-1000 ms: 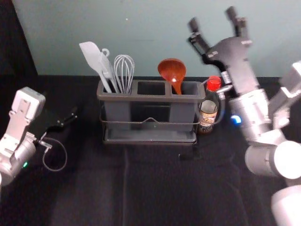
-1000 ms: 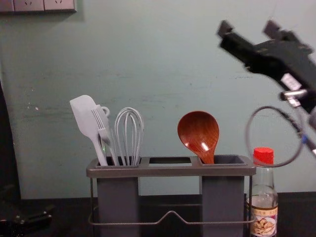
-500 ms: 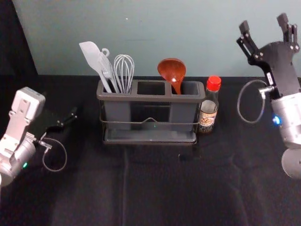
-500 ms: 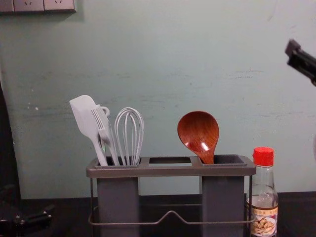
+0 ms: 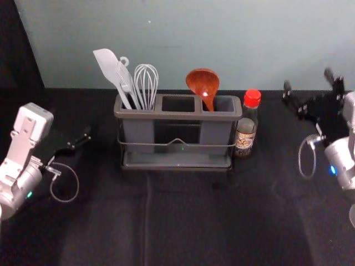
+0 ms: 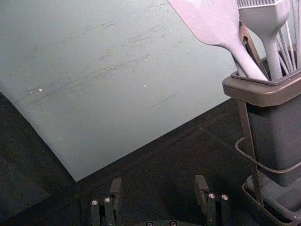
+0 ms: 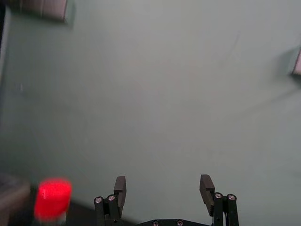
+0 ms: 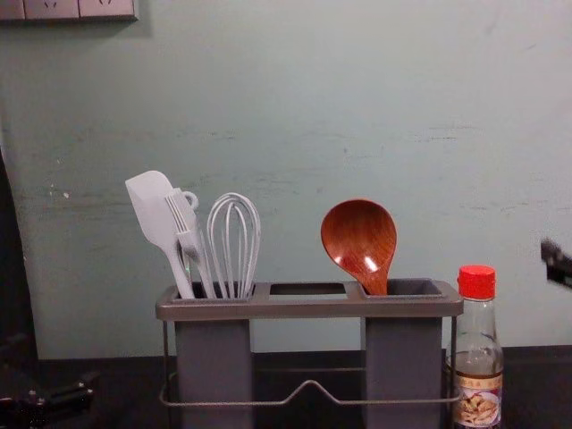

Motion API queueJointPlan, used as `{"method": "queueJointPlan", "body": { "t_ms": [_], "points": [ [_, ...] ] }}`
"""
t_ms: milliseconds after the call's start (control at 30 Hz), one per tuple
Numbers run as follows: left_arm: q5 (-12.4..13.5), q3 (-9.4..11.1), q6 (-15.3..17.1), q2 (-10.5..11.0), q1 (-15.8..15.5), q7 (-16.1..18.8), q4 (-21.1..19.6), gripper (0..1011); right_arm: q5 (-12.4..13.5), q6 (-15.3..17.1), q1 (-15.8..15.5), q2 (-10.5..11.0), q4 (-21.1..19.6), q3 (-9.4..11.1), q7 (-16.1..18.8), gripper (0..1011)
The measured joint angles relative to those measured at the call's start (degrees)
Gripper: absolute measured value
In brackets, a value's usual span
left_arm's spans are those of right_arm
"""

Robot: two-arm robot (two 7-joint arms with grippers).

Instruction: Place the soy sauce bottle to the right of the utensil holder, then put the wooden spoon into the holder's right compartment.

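The right gripper (image 5: 308,80) is hanging open and empty, well right of the red-capped glass soy sauce bottle (image 5: 246,133), which is standing just beside the grey plastic utensil holder (image 5: 176,115); the reddish-brown wooden spoon (image 5: 203,83) is leaning in the right compartment (image 5: 224,103). The left gripper (image 6: 158,184) is gaping empty, at left. The thin cable loop (image 5: 300,159) is hanging clear of the bottle. The head view is showing the lower tray (image 5: 176,160); the chest view is ending above it

- dim, soft light on the wall (image 5: 183,44); the tabletop (image 5: 194,221) sinks into near-black.
- small white glare on the wooden spoon (image 8: 359,234), chest view.
- head view: right end effector (image 5: 308,80) blurred.
- right wrist view: red bottle cap (image 7: 52,198) blurred.
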Motion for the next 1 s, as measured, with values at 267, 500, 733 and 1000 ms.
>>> {"method": "queueJointPlan", "body": {
  "t_ms": [267, 500, 733, 1000],
  "points": [
    [0.0, 0.0, 0.0, 0.0, 0.0, 0.0, 0.0, 1000, -0.2, 9.1, 0.7, 1.6, 2.0, -1.1, 1.0, 1002],
    [0.0, 0.0, 0.0, 0.0, 0.0, 0.0, 0.0, 1000, 0.4, 15.5, 1.7, 2.1, 1.5, -2.0, 1.8, 1002],
    [0.0, 0.0, 0.0, 0.0, 0.0, 0.0, 0.0, 1000, 0.9, 17.4, 1.9, 2.4, 0.9, -2.7, 1.7, 1002],
    [0.0, 0.0, 0.0, 0.0, 0.0, 0.0, 0.0, 1000, 0.9, 17.4, 1.9, 2.4, 0.9, -2.6, 1.7, 1002]
  ]
}}
